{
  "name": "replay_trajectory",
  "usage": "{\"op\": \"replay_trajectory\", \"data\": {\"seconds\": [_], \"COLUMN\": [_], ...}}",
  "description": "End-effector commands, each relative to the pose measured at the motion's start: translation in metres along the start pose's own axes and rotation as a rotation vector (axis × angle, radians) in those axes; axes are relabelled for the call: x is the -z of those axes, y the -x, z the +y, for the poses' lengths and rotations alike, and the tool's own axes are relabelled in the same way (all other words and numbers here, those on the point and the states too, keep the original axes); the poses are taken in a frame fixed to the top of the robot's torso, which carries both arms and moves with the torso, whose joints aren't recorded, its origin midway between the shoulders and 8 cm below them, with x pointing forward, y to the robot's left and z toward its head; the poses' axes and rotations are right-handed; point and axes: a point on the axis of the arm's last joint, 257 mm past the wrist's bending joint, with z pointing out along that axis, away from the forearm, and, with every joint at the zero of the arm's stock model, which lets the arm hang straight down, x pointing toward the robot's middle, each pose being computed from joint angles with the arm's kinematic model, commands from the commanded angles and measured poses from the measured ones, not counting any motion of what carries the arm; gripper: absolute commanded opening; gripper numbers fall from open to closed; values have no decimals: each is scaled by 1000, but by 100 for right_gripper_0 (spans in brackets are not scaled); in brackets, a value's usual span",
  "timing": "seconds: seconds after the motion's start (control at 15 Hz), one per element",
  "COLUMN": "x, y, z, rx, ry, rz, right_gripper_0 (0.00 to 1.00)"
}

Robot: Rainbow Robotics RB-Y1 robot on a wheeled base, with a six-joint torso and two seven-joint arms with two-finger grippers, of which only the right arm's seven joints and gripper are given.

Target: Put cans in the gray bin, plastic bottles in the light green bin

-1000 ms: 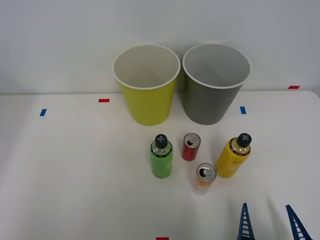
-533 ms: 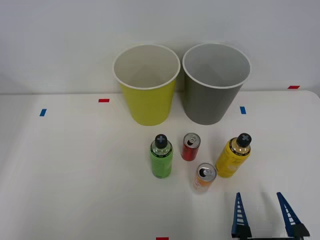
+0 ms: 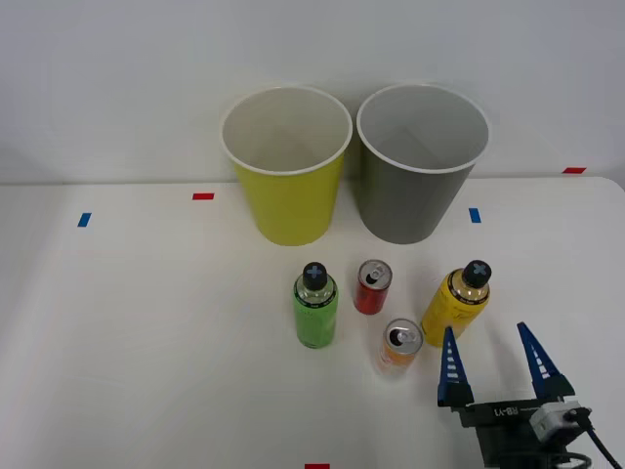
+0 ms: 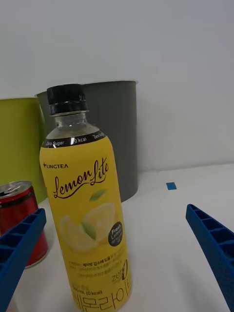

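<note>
With the right arm's blue ribbed pincer (image 3: 491,362) spread wide just short of the upright yellow black-capped plastic bottle (image 3: 454,304), which stands on the white surface (image 3: 146,342), its left finger could clip the neighbouring orange-and-white can (image 3: 398,348) and topple it.

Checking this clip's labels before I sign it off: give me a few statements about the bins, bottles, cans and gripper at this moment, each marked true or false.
1. Both bins hold nothing yet. True: the green bin and gray bin show bare insides.
2. The right gripper is shut on the yellow bottle. False: its fingers are spread wide, just short of the bottle, touching nothing.
3. The red can stands between the two bottles. True: the green bottle is on its left, the yellow one on its right.
4. The orange can lies on its side. False: it stands upright, top facing up.
5. The gray bin is on the left. False: it stands right of the green one.
</note>
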Motion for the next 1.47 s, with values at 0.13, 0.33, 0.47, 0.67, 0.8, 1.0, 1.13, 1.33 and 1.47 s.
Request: {"op": "replay_trajectory", "data": {"seconds": [0.13, 0.33, 0.47, 0.67, 0.8, 1.0, 1.13, 1.33, 1.47], "x": [-23, -38, -48, -57, -62, -65, -66, -71, -77], "y": [-12, -9, -3, 5, 11, 9, 4, 1, 1], "z": [10, 16, 16, 15, 17, 20, 18, 16, 16], "rx": [15, -6, -8, -2, -3, 23, 36, 40, 42], "ry": [66, 96, 109, 120, 126, 147, 150, 140, 139], "rz": [49, 41, 21, 0, -18, -7, 13, 26, 31], "right_gripper_0": [100, 100, 100, 100, 100, 100, 100, 100, 100]}}
